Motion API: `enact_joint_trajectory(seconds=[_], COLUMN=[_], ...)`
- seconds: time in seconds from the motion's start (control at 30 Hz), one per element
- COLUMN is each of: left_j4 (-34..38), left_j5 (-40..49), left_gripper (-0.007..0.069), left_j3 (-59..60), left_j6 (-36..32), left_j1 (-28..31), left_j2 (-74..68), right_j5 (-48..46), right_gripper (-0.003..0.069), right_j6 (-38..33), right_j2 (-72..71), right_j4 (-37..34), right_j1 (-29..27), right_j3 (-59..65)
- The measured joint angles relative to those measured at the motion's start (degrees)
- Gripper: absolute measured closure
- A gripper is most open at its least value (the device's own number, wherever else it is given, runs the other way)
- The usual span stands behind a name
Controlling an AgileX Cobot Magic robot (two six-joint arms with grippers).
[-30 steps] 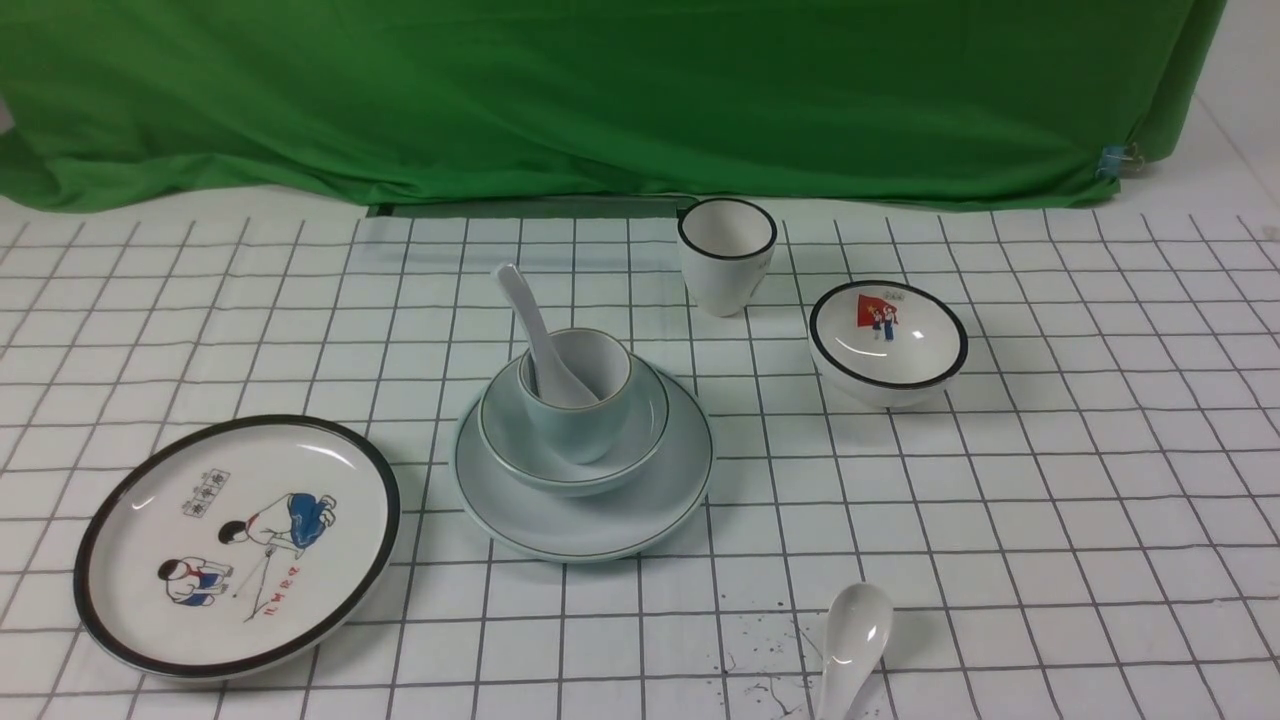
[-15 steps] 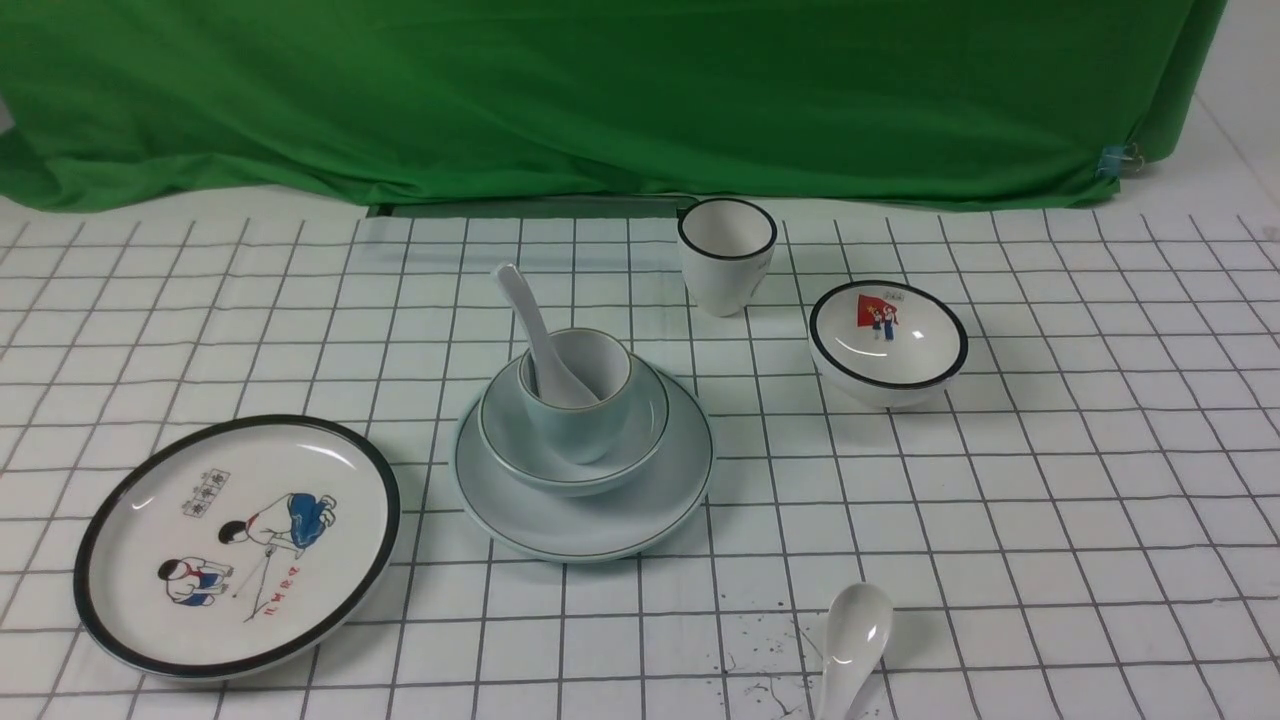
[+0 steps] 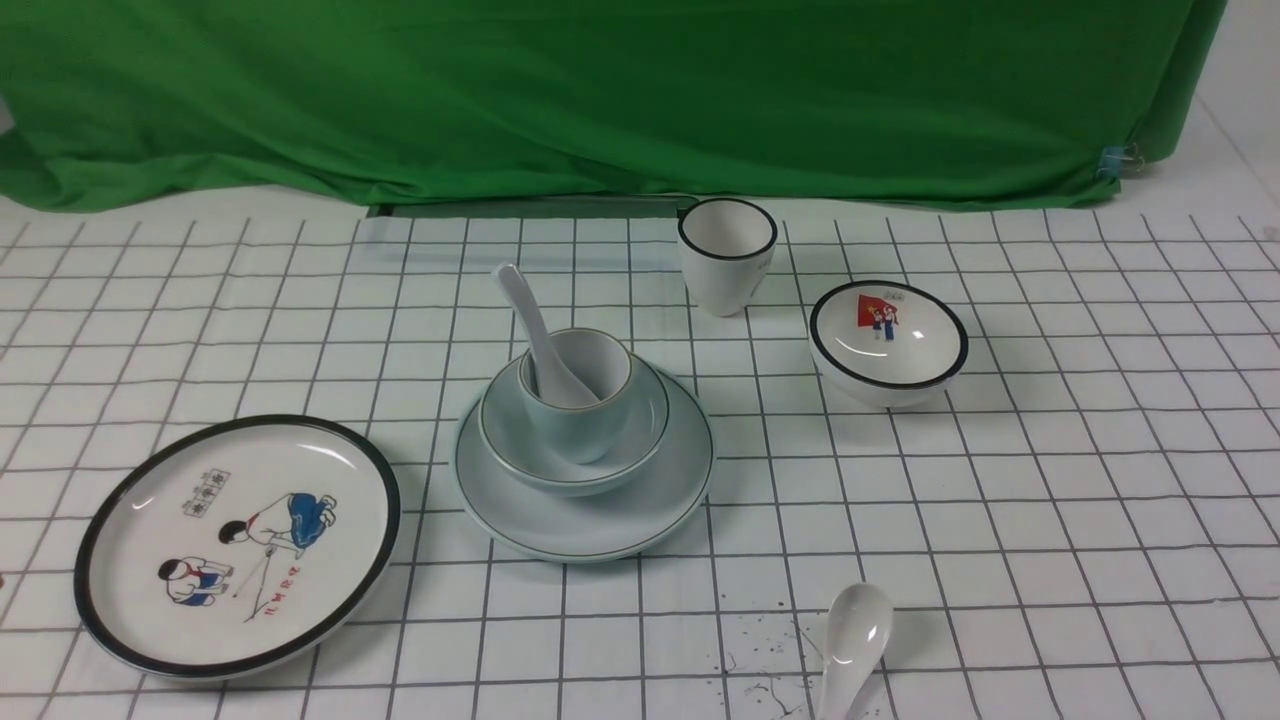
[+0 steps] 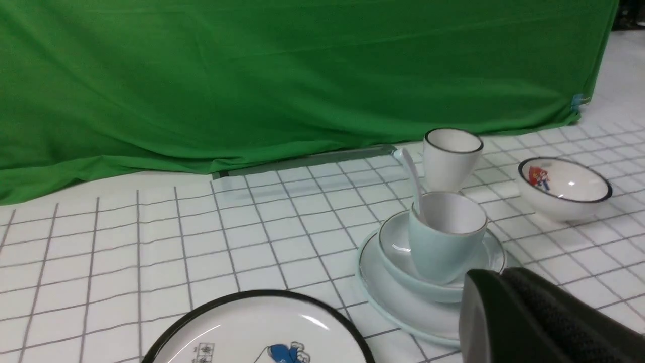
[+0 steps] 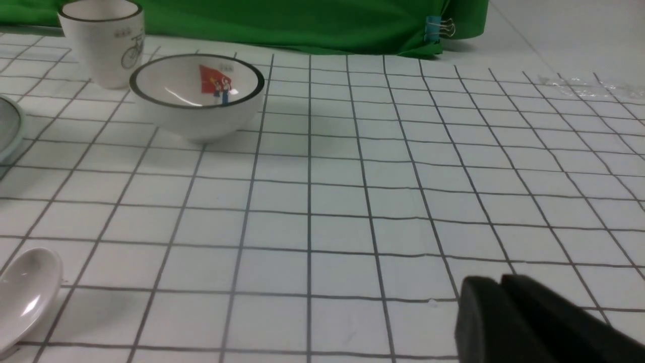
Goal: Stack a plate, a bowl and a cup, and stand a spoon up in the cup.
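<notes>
The pale blue-green plate (image 3: 645, 512) lies mid-table with the matching bowl (image 3: 648, 425) on it and the handleless cup (image 3: 575, 428) standing in the bowl. A white spoon (image 3: 528, 318) leans in the cup, handle up toward the far left. The left wrist view shows the same stack: plate (image 4: 383, 298), bowl (image 4: 395, 248), cup (image 4: 439, 248), spoon (image 4: 414, 176). My left gripper (image 4: 504, 275) hangs shut and empty well short of the stack. Over bare cloth to the right, my right gripper (image 5: 501, 282) has its fingers together, holding nothing. Neither gripper shows in the front view.
A black-rimmed plate with cartoon children (image 3: 235, 545) lies front left. A white black-rimmed cup (image 3: 725, 255) and a small flag-picture bowl (image 3: 887, 345) stand behind right. A second white spoon (image 3: 850, 640) lies at the front edge. Green cloth (image 3: 600, 90) backs the table.
</notes>
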State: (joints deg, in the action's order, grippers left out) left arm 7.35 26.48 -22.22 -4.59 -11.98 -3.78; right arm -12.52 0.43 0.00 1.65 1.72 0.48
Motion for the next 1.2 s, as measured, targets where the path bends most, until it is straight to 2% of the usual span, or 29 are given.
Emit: enact_joint_trajectory(seconds=[0.1,0.2,0.27,0.37,0.5,0.77,1.2], left_j4=[0.39,0.0,-0.95,-1.16,-1.55,-1.56,-1.99], left_j5=[-14.47,-21.43,-23.95,-23.33,-22.07,-13.62,-13.28], left_gripper=[0.0655,0.0655,0.0655,0.0655,0.0655,0.0655,0.0655], left_j3=[5.83,9.98,13.93,18.2,22.19,22.6,22.62], left_j6=[-0.14,-0.16,-0.21,-0.21,-0.21,-0.21,-0.21], left_j1=[2.34,5.46,10.09,15.78,18.89,19.02,19.21], left_j2=[-0.05,-0.05,0.12,0.4,2.78,3.68,3.68], right_j5=[0.0,0.0,0.0,0.0,-0.03,-0.03,-0.03], right_gripper=[0.0575,0.057,0.0565,0.0557,0.0545,0.0536,0.0509], right_j6=[0.0,0.0,0.0,0.0,0.0,0.0,0.0], right_j2=[0.0,0.0,0.0,0.0,0.0,0.0,0.01], right_j4=[-0.02,-0.02,-0.02,-0.02,-0.02,-0.02,-0.02], right_j1=[0.0,0.0,0.0,0.0,0.0,0.0,0.0], right_j3=[0.0,0.0,0.0,0.0,0.0,0.0,0.0])
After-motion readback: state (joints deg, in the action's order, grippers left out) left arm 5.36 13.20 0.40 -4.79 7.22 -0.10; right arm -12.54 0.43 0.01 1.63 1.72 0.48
